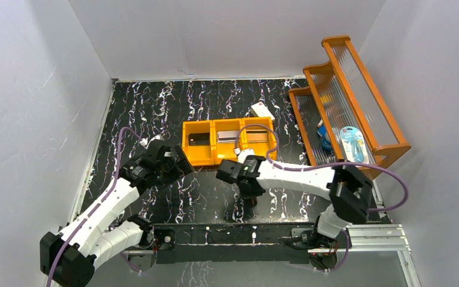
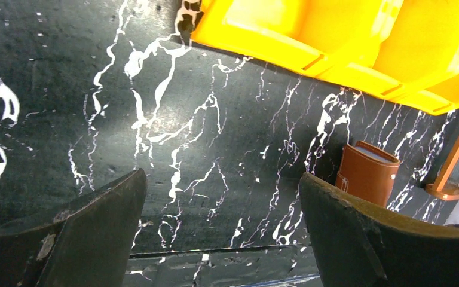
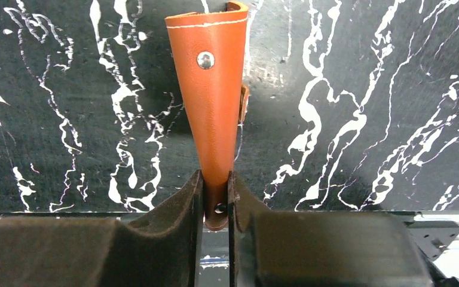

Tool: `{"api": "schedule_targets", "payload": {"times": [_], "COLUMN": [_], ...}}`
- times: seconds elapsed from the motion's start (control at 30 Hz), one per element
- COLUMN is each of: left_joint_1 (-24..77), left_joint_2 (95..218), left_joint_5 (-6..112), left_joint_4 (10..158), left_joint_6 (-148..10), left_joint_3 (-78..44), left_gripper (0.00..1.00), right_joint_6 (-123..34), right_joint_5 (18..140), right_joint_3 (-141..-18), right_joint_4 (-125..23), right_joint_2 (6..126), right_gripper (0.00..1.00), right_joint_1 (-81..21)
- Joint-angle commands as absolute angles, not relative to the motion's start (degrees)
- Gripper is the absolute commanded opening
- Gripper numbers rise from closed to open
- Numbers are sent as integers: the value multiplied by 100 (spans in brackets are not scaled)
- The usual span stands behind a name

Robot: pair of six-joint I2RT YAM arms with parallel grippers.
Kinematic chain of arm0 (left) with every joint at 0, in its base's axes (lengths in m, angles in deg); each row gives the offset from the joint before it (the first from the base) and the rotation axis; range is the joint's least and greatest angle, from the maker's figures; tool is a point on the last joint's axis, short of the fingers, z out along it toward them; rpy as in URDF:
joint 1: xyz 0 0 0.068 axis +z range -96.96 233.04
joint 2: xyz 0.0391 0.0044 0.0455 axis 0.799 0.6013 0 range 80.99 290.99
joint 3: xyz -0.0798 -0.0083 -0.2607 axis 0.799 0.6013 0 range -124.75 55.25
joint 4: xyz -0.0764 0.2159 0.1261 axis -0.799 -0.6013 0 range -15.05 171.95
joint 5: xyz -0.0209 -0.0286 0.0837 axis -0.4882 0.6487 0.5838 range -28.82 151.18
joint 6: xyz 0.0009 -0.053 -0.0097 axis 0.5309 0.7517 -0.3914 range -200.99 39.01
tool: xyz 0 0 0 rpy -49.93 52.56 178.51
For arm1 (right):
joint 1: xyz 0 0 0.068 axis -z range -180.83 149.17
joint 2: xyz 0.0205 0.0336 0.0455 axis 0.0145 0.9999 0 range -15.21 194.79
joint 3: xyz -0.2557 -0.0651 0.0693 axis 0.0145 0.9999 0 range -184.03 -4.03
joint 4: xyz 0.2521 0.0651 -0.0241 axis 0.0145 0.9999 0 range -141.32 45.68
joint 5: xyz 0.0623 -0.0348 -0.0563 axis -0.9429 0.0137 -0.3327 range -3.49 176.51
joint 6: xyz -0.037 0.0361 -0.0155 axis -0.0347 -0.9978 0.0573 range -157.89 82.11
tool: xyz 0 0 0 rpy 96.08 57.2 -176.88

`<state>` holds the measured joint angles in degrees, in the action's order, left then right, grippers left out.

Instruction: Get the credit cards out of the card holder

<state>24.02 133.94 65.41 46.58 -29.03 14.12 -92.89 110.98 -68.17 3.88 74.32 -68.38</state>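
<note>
Right gripper (image 3: 215,179): the two fingers (image 3: 185,194) are pressed together on the narrow near end of the card holder (image 3: 212,101), with only the leather between the pads. The brown holder runs straight out from the fingertips and widens toward its far end. It is folded almost flat, and a metal stud (image 3: 205,58) shows on its outer face. The snap tab (image 3: 244,103) sticks out just past the edge on the right-finger side. The black, white-veined table (image 3: 364,89) lies beyond it.

Left gripper (image 2: 222,177): the fingers (image 2: 104,209) are spread wide, holding and touching nothing, with bare table between them. The card holder stands outside its right finger, well apart from it.

Beyond both sets of fingertips sits the orange tray (image 1: 186,143). A black credit card (image 1: 199,139) lies in its compartment ahead of the left gripper, and a grey credit card (image 1: 228,137) lies in the middle one. What the third compartment holds cannot be told.
</note>
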Motion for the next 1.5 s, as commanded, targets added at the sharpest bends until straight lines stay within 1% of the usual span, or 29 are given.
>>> {"api": "schedule_targets", "payload": {"times": [0.0, 0.07, 0.1, 0.13, 0.27, 0.33, 0.47, 0.57, 0.67, 0.8, 0.97, 1.17, 1.3, 1.4, 1.47], "left_joint_1": [2377, 2377, 2381, 2377, 2382, 2377, 2377, 2380, 2378, 2379, 2378, 2377, 2379, 2374, 2358], "left_joint_2": [13181, 13136, 13117, 13092, 13007, 12998, 13073, 13189, 13327, 13172, 12952, 13311, 13735, 14330, 14560], "left_joint_5": [7042, 7185, 7237, 7274, 7292, 7208, 6974, 6652, 6204, 6156, 6016, 5249, 4578, 3967, 3852], "left_joint_4": [4244, 4126, 4075, 4051, 4038, 4062, 4225, 4465, 4873, 5218, 5621, 5866, 6344, 6369, 6340], "left_joint_6": [-2769, -2725, -2695, -2669, -2563, -2545, -2684, -2808, -3000, -2905, -2888, -2891, -3059, -3364, -3489], "left_joint_3": [1156, 1103, 1101, 1100, 1214, 1281, 1355, 1407, 1487, 1552, 1766, 1964, 2100, 1937, 1918], "left_gripper": [98, 98, 98, 98, 98, 98, 98, 98, 98, 98, 98, 98, 97, 89, 86], "right_joint_6": [-9246, -9098, -9030, -8992, -8696, -8530, -8731, -9296, -9175, -9132, -9172, -9274, -9596, -9917, -10066], "right_joint_5": [11459, 11263, 11141, 10974, 10064, 9903, 10440, 10679, 10243, 9812, 8993, 8219, 8061, 7998, 7910], "right_joint_3": [-7548, -7774, -7854, -7902, -7707, -7576, -7295, -6780, -6003, -5292, -4933, -4632, -4506, -4376, -4260], "right_joint_4": [793, 585, 444, 280, -988, -1436, -1422, -1193, -1919, -2699, -3013, -3690, -3803, -3945, -4253], "right_joint_2": [8003, 8267, 8361, 8410, 8096, 7815, 7356, 6994, 6574, 6162, 6318, 6519, 6692, 6685, 6563], "right_gripper": [26, 36, 44, 50, 65, 70, 70, 71, 71, 71, 71, 68, 64, 58, 57], "right_joint_1": [-7269, -7458, -7511, -7547, -7553, -7537, -7331, -6855, -6378, -5984, -5413, -5357, -5364, -5427, -5537]}}
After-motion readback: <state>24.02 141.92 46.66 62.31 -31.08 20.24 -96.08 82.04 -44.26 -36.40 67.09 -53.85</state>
